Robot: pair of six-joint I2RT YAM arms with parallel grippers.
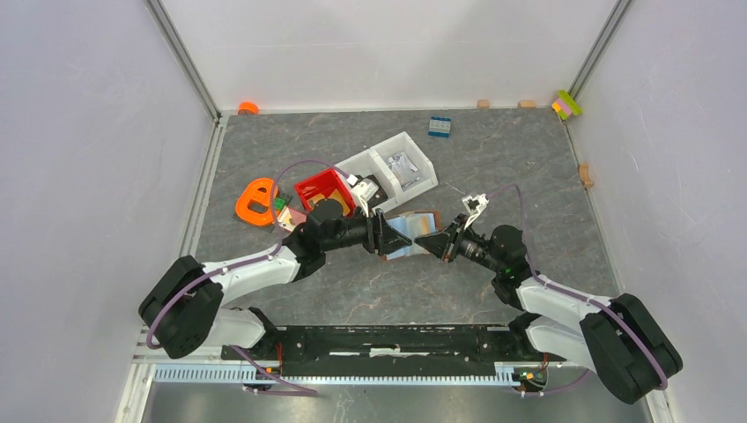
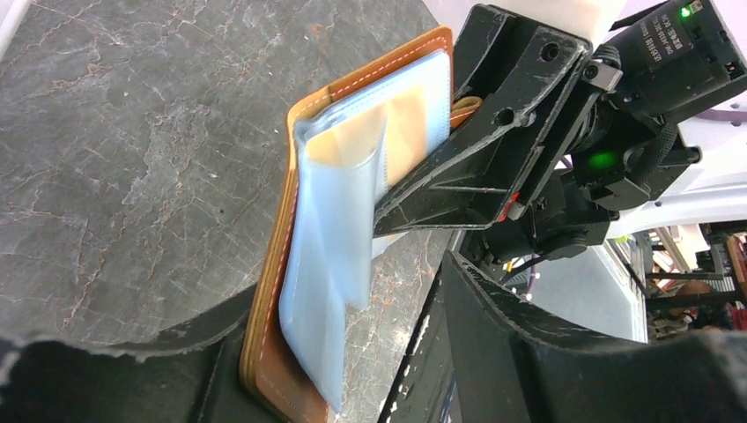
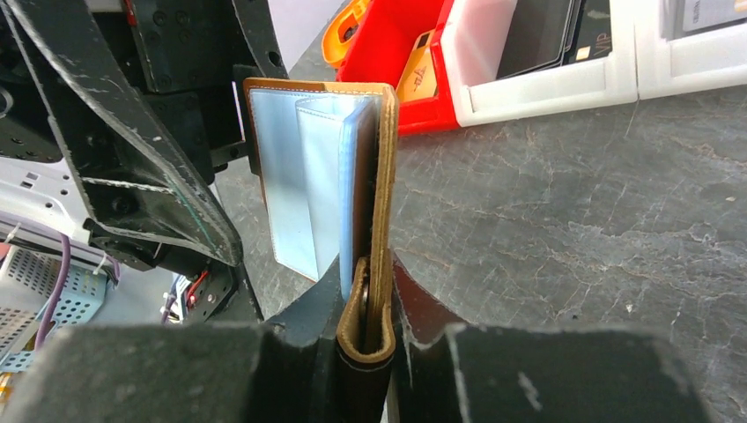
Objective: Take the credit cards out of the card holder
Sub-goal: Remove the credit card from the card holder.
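Observation:
The brown card holder [image 1: 412, 231] hangs open above the table between both grippers. My right gripper [image 3: 368, 308] is shut on its outer flap and strap tab [image 3: 357, 304]. Pale blue plastic leaves [image 2: 330, 264] fan out from its inside, and an orange-tan credit card [image 2: 410, 123] shows through one of them. I cannot tell a pale blue card from the leaves. My left gripper [image 2: 352, 300] is open around the holder's lower end. The brown cover [image 2: 269, 317] rests against its left finger [image 2: 132, 370], and a gap separates the leaves from the right finger [image 2: 528, 352].
A red bin [image 1: 324, 189] and a white divided tray [image 1: 401, 163] stand just behind the grippers. An orange tool [image 1: 257, 201] lies left of the bin. A blue block [image 1: 440, 126] lies farther back. Small blocks line the back and right walls.

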